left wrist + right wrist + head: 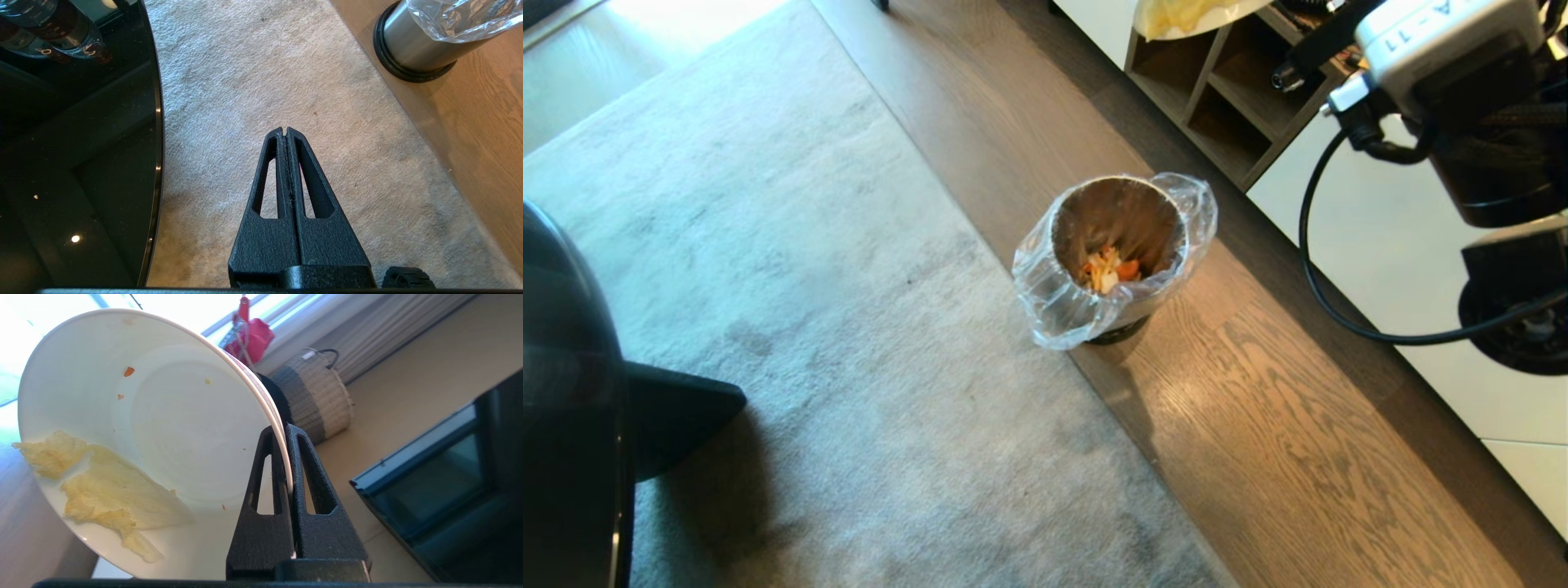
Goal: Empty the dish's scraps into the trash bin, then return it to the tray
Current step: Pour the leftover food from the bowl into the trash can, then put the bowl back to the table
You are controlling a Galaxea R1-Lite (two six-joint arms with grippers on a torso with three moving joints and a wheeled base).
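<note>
At the left, the left gripper [287,131] hung idle above the pale grey carpet [253,81], its two black fingers pressed flat together with nothing between them. A glossy black round tabletop [81,163] lay just beside it on one side.

Toward the middle, the trash bin [1112,245] stood upright on the wood floor [1258,425], just off the carpet's edge. Its clear liner [1045,286] was folded over the rim, and its black base ring [398,71] rested on the boards. Down inside lay the scraps [1109,269], a small heap of orange, yellow and white bits.

At the right, the right arm [1445,49] was raised near the white cabinet with open wooden shelves [1217,82]. Its right gripper [286,430] was clenched on the rim of the dish [163,428], one finger inside the bowl and one outside, the pinch as narrow as the thin wall allowed. The dish was tilted steeply on its edge, held up in the air. A pale yellow leafy piece [110,494] clung to its lower inside wall, with a few tiny orange specks higher up. Behind it stood a woven basket [314,396].
</note>
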